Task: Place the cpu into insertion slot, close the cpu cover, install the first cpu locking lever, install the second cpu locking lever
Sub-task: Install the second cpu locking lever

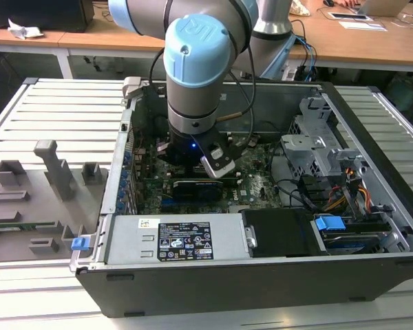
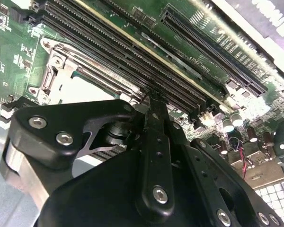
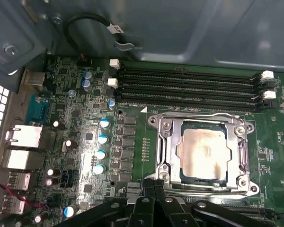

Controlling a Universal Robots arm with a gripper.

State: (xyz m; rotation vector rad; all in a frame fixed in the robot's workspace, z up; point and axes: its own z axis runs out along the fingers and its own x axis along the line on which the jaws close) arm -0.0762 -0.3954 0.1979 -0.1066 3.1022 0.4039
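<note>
My end effector [image 3: 154, 187], fingers pressed narrow together, hovered beside the cpu cover [image 3: 203, 127] closed over the cpu [image 3: 202, 153].

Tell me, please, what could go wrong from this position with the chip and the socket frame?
The cpu lies in the insertion slot with the cpu cover down around it. The gripper sits close to the frame's edge; a sideways slip might scrape the memory slots or bend the frame.
</note>
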